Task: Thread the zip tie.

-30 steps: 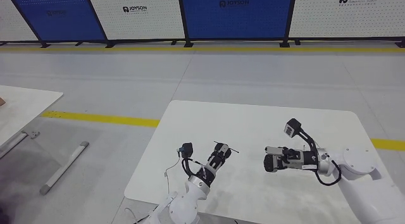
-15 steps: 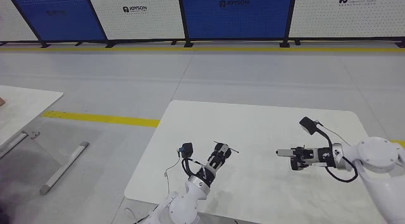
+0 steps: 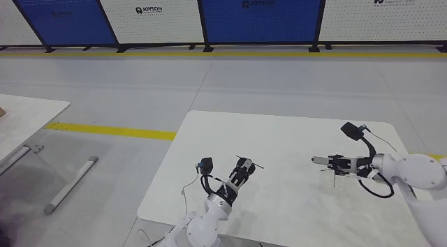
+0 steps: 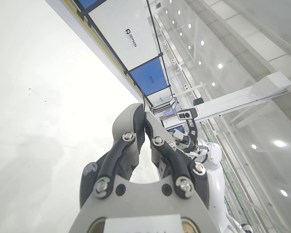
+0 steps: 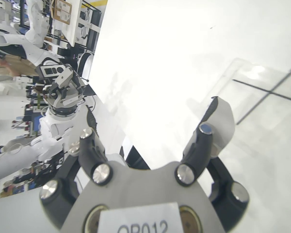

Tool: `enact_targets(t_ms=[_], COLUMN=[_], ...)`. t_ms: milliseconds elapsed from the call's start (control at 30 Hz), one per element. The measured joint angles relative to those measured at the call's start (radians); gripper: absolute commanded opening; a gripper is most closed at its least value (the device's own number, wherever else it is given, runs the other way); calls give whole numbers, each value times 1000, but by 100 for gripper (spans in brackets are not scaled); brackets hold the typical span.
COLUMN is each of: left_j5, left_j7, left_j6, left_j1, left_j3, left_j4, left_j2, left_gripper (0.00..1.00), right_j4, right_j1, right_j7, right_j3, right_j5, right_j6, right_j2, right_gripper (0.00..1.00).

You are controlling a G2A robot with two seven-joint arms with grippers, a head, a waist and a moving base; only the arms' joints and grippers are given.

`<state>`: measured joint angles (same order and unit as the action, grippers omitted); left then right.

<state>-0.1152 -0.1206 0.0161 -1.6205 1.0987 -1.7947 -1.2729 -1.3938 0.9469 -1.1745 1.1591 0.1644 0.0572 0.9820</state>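
In the top view the zip tie (image 3: 251, 162) is too thin to tell head from tail. 2 crossed black strips (image 5: 271, 92) run off the right wrist view's edge.

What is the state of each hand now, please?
Left hand: closed on the zip tie.
Right hand: open, holding nothing.

Left gripper (image 4: 144, 113) closed — right (image 5: 152, 111) apparently spread.
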Motion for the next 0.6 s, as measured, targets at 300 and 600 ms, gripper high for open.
enact_targets(t_ms=[300, 600], left_j5=[0, 0], left_j7=[0, 0], left_j6=[0, 0], left_j1=[0, 0], left_j3=[0, 0], left_j4=[0, 0], left_j2=[0, 0], left_gripper=[0, 0], right_j4=[39, 38], right_j1=[-84, -82], right_j7=[-170, -167], right_j3=[-96, -95], right_j5=[291, 260], right_j6=[-99, -94], right_j2=[-3, -3], right_gripper=[100, 100])
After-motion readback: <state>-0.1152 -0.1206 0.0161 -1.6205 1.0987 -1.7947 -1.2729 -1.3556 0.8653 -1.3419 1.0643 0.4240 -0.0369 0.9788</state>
